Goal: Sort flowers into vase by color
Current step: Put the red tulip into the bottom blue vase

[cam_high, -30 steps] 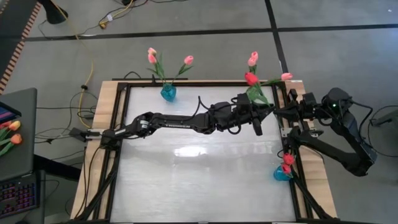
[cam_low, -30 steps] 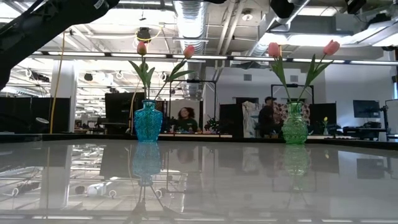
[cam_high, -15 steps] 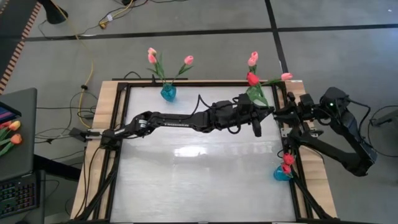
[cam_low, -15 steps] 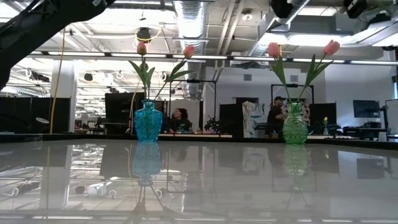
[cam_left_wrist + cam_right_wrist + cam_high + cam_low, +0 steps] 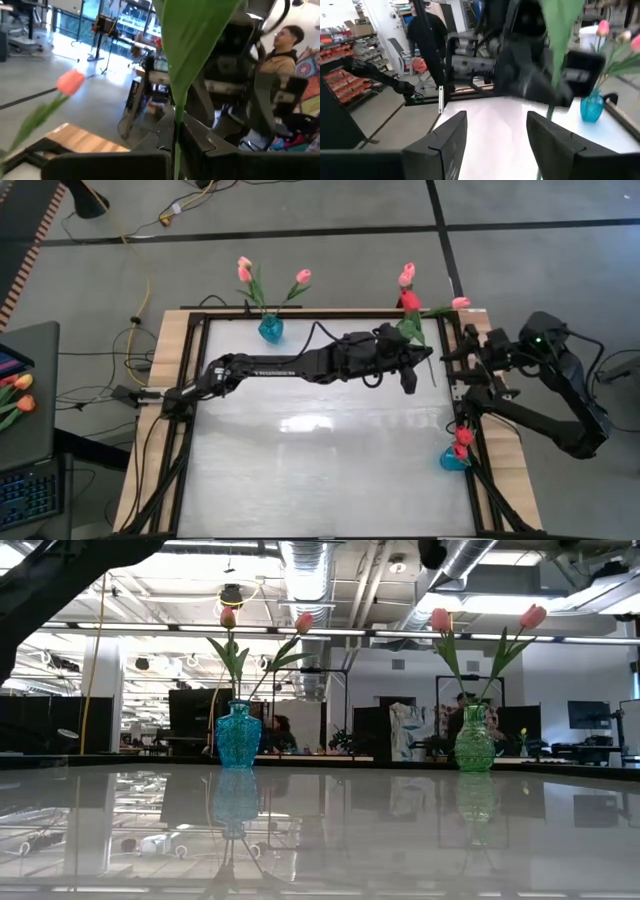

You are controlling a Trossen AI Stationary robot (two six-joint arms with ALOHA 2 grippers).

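From above, the left gripper (image 5: 410,370) reaches across to the far right corner with its fingers closed on a red tulip (image 5: 409,302) whose head has lifted a little toward the green vase's blooms since a second ago, while the right gripper (image 5: 462,358) has pulled back slightly. At table height, only the blue vase (image 5: 238,735) and green vase (image 5: 474,740) show, unchanged. The left wrist view shows the stem (image 5: 176,135) pinched between shut fingers. The right wrist view shows its fingers (image 5: 445,145) spread wide and empty: the handover looks complete
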